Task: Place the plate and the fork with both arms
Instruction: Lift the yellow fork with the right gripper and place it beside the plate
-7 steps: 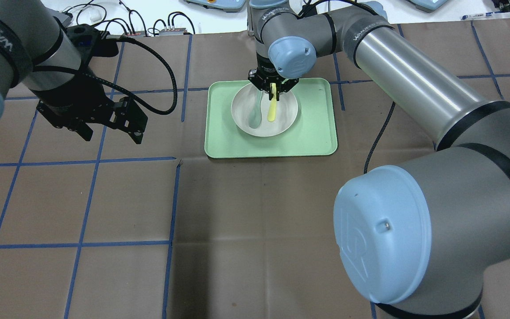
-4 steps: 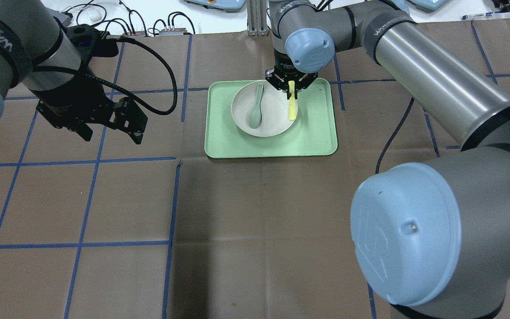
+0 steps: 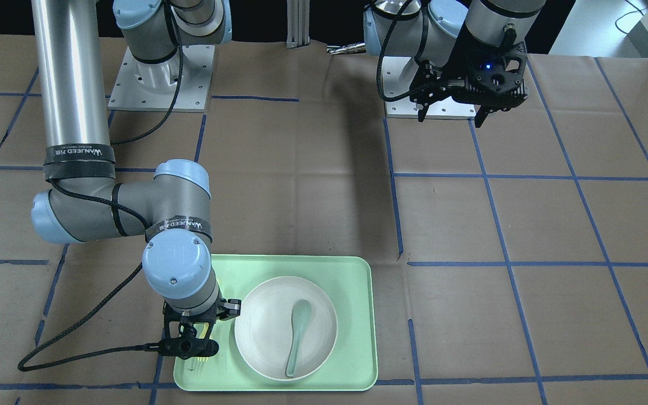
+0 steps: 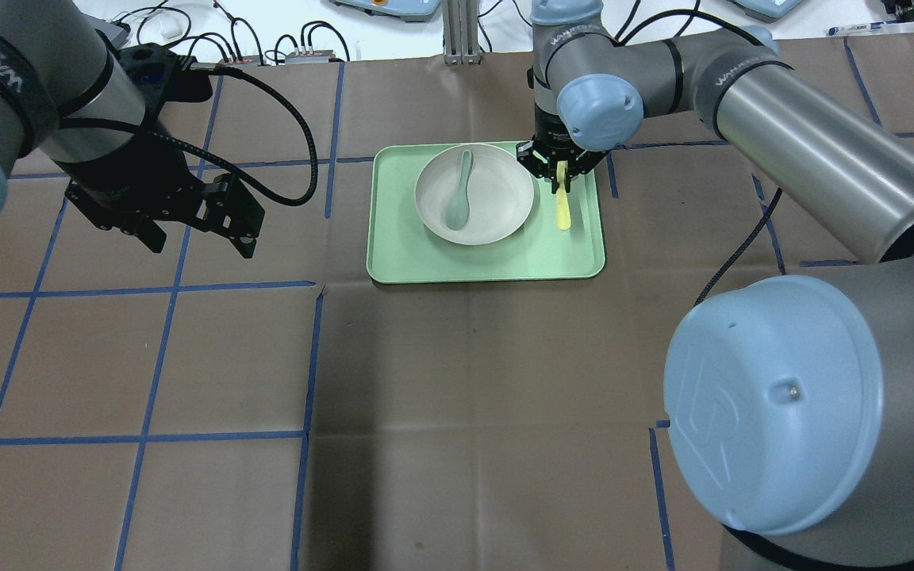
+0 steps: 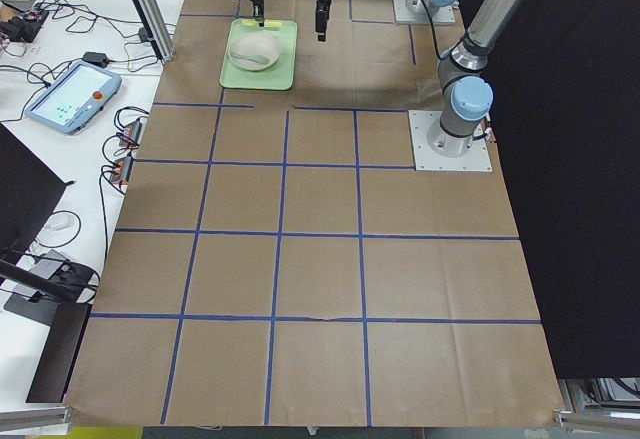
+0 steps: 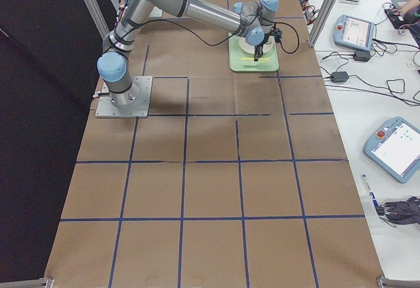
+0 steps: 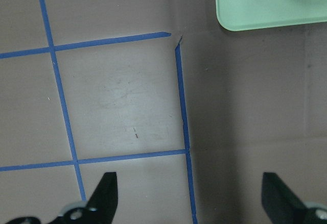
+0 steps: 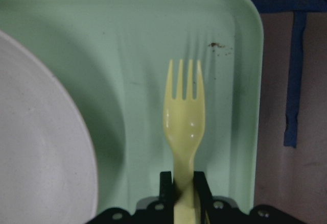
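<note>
Brown taped paper (image 4: 441, 357) carries the tray (image 4: 489, 268), where the right gripper (image 8: 181, 180) clamps the fork (image 8: 184, 117) by its handle — tines pointing straight out from its jaws, over the bare strip between the plate (image 4: 505, 218) and the tray's right rim — while the left gripper (image 4: 201, 242) hangs spread wide, well apart.

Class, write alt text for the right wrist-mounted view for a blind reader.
The right hand grips a pale-yellow plastic fork by its handle, tines pointing away, over a mint-green tray. An off-white plate fills the left edge.
</note>
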Controlling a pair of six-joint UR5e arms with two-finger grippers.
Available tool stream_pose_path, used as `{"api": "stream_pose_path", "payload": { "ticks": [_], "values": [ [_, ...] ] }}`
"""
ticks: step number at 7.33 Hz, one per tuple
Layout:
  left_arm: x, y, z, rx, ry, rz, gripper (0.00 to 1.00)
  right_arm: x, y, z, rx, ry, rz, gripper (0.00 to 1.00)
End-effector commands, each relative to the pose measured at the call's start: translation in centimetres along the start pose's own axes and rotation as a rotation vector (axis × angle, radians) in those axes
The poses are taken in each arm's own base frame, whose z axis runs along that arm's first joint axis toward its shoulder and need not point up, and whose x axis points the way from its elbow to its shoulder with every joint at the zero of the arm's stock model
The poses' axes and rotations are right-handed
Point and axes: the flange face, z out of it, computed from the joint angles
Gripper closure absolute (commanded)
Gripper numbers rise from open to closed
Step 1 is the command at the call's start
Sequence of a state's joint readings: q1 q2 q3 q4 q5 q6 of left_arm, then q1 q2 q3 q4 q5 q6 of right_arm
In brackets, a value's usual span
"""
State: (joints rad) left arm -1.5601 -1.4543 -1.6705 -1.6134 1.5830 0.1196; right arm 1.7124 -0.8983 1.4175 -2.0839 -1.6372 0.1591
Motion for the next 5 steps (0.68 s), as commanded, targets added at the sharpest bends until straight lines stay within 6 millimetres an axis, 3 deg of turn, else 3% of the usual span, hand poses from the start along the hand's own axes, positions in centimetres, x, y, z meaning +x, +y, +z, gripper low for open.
{"api": "stream_pose_path", "payload": {
  "ticks": [1,2,3,4,5],
  "values": [
    [0.0,0.0,0.0,0.000,0.000,0.000,0.01,0.4,-0.2,1.2,0.019,-0.003,0.002,0.95],
    [0.0,0.0,0.0,0.001,0.000,0.000,0.01,0.5,-0.3,1.0,0.023,-0.004,0.004,0.57],
    [0.0,0.0,0.0,0.001,0.000,0.000,0.01,0.9,-0.5,0.8,0.025,-0.003,0.012,0.01],
    [0.0,0.0,0.1,-0.002,0.000,0.000,0.01,1.1,-0.5,0.6,0.022,-0.002,0.019,0.00],
    [0.0,0.0,0.1,-0.002,0.000,0.000,0.01,1.8,-0.7,-1.0,0.042,-0.007,0.030,0.00]
  ]
}}
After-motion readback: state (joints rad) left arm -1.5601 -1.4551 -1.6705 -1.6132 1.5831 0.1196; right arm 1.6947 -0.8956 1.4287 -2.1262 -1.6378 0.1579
